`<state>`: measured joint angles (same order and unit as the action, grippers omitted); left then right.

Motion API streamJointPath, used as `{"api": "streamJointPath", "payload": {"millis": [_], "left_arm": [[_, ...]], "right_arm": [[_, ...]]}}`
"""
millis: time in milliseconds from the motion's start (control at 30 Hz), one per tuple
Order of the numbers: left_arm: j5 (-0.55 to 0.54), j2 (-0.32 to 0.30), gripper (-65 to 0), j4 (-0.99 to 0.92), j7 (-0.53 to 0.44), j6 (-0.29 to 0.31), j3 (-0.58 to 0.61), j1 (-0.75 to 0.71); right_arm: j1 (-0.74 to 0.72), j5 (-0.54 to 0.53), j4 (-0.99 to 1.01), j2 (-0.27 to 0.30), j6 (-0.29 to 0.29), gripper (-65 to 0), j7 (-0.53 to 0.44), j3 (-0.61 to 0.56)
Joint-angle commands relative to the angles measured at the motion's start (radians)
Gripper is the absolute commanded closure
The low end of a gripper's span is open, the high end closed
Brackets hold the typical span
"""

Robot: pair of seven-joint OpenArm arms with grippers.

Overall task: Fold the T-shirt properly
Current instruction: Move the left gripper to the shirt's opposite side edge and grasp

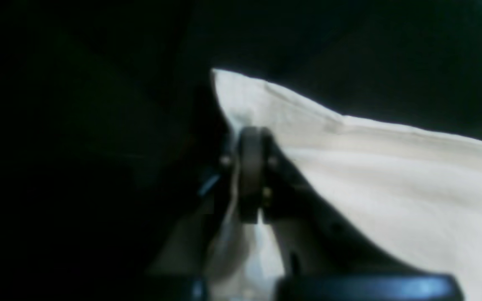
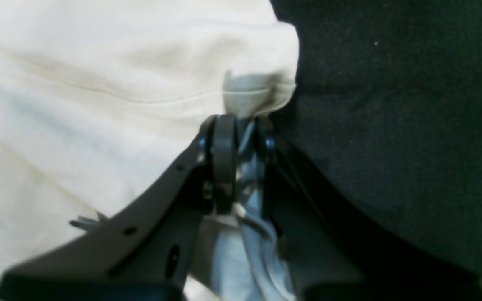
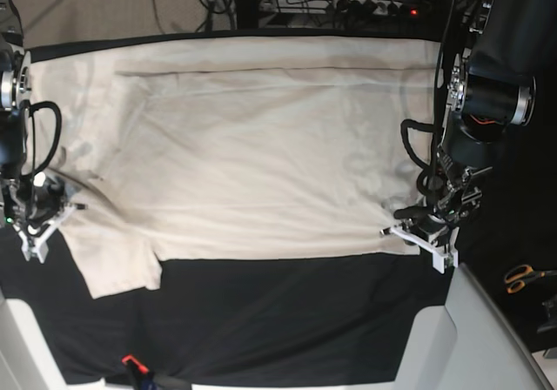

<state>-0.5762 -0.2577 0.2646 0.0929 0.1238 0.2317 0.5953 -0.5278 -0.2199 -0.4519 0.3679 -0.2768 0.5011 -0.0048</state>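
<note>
In the left wrist view, the left hand (image 1: pixel 250 175) was pinched shut on a corner of the one T-shirt (image 1: pixel 391 175), which spread toward 3 o'clock. In the right wrist view, the right hand (image 2: pixel 241 159) gripped a bunched edge, with cloth filling 9 o'clock and black cover (image 2: pixel 391 125) at 3 o'clock. In the base view, the shirt lay flat across the bench (image 3: pixel 287 320), two hands on opposite edges, scissors (image 3: pixel 525 277) at 4 o'clock.

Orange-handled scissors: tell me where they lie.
In the base view, the orange-handled scissors lie at the far right edge on the black cloth table cover, beyond the left gripper.
</note>
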Motion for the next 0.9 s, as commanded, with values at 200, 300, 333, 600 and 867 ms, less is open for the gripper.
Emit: {"api": "streamJointPath", "payload": {"millis": [200, 300, 333, 600, 867], "left_arm": [[0.008, 0.002, 0.0, 0.009, -0.041, -0.008, 0.153, 0.019], [0.003, 0.002, 0.0, 0.061, -0.035, -0.008, 0.193, 0.025], [0.003, 0.002, 0.0, 0.083, -0.034, -0.008, 0.193, 0.025], [0.002, -0.041, 0.0, 0.255, 0.06, -0.008, 0.193, 0.001], [0.002, -0.107, 0.0, 0.516, 0.167, -0.013, 0.157, -0.094]], "right_arm": [[-0.03, -0.002, -0.015, 0.015, 0.0, -7.8, -0.015, 0.002], [-0.025, -0.002, -0.043, 0.015, 0.0, -7.8, -0.054, 0.002], [-0.016, -0.002, -0.052, 0.016, 0.0, -7.8, -0.068, 0.001], [-0.008, -0.002, -0.089, 0.021, 0.0, -7.8, -0.078, 0.001], [0.016, -0.002, -0.157, 0.026, -0.002, -7.8, -0.083, 0.002]]}}
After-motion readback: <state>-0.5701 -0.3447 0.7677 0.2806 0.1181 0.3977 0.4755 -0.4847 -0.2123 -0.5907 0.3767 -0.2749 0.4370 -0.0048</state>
